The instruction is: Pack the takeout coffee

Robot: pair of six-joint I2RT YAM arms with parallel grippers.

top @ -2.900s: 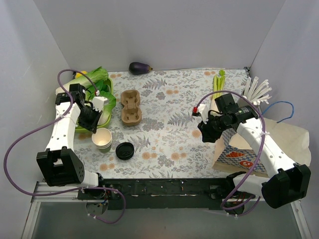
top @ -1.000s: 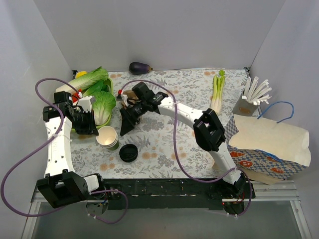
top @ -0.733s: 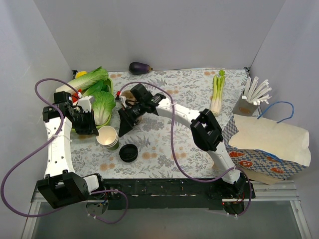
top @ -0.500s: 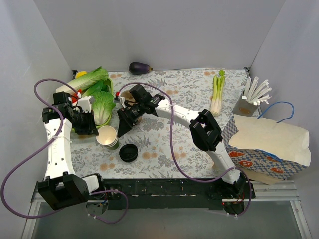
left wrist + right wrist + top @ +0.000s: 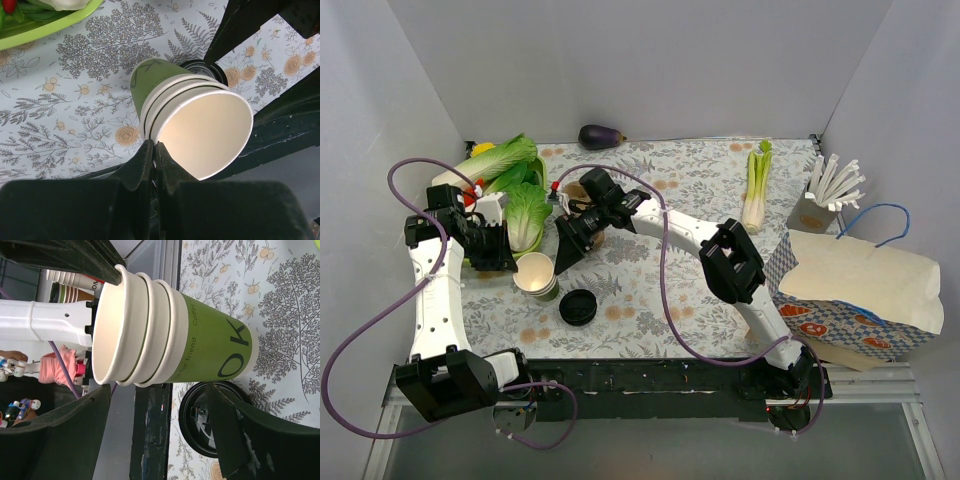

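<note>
Floral counter [image 5: 720, 200], lower left: cup stack [image 5: 537, 276] upright just ahead of spread right jaws (empty); left jaws clench its rim.

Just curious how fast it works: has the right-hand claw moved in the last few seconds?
Yes. The right gripper swung left, away from the paper bag, and now sits open beside the stacked green cups.

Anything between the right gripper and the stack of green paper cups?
Nothing visible. The open right gripper faces the stack of green paper cups directly. The left gripper is shut on the stack's rim from the opposite side. The loose round black plastic lid lies beside the stack, not between it and the gripper.
</note>
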